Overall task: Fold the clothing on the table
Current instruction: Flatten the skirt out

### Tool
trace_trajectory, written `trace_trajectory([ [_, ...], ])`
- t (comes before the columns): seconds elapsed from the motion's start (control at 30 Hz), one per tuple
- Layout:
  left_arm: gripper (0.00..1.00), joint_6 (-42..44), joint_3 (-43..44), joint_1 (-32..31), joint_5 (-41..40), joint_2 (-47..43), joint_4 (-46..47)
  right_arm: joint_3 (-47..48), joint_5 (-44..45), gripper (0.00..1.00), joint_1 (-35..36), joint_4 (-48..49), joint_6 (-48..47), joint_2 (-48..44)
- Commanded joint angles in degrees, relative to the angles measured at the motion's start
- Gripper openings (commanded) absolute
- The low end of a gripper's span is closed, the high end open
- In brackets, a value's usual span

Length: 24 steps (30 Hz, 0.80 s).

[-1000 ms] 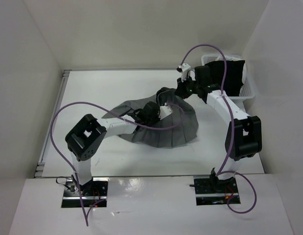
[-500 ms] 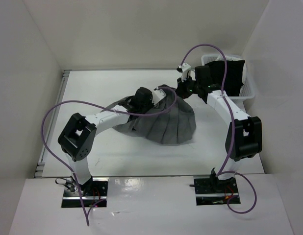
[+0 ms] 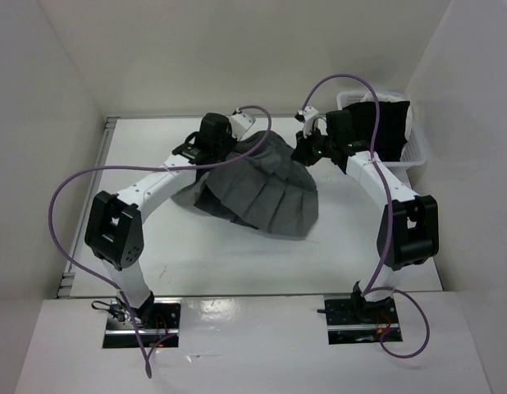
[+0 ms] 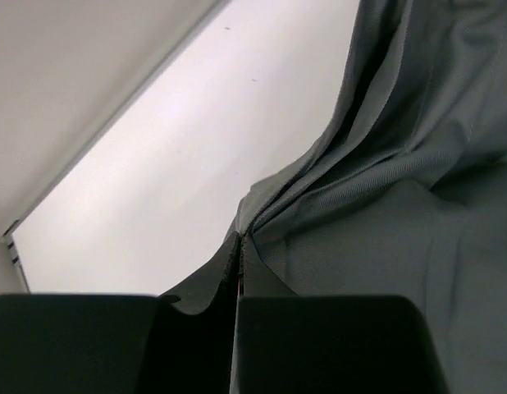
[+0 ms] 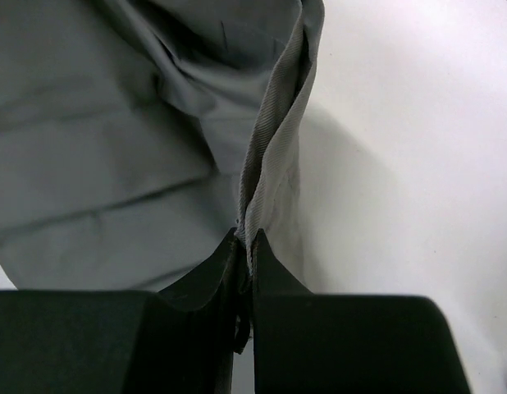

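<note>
The clothing (image 3: 262, 189), a mid-grey pleated skirt, lies spread and bunched on the white table (image 3: 155, 148), its upper edge lifted between both arms. My left gripper (image 3: 229, 141) is shut on the skirt's far-left top edge; in the left wrist view a fold of grey fabric (image 4: 385, 189) runs out of the closed left gripper (image 4: 239, 245). My right gripper (image 3: 299, 156) is shut on the skirt's top right edge. In the right wrist view a ribbed band of the clothing (image 5: 274, 164) stands up from the closed right gripper (image 5: 246, 240).
A small white slatted basket (image 3: 419, 152) holding a black garment (image 3: 385, 123) sits at the back right corner, just behind the right arm. White walls enclose the table on three sides. Purple cables loop above both arms.
My left gripper has carried its edge of the skirt up and toward the back of the table, lifting the fabric. The right arm has stayed put.
</note>
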Motion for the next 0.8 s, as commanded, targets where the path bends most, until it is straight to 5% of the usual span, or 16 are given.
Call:
trace_trajectory([
  [0.0, 0.0, 0.4, 4.4, 1.0, 0.3, -4.2, -1.7, 0.5, -1.4, 0.03, -0.4, 0.1, -0.5, -2.1],
  [0.53, 0.09, 2.2, 12.6, 7.3, -4.5, -7.9, -3.5, 0.5, -1.4, 0.03, -0.4, -0.5, -1.1, -1.5],
  [0.77, 0.43, 1.0, 14.2, 12.2, -4.5, -9.6, -3.5, 0.5, -0.7, 0.03, 0.1, -0.5, -1.1, -1.5],
])
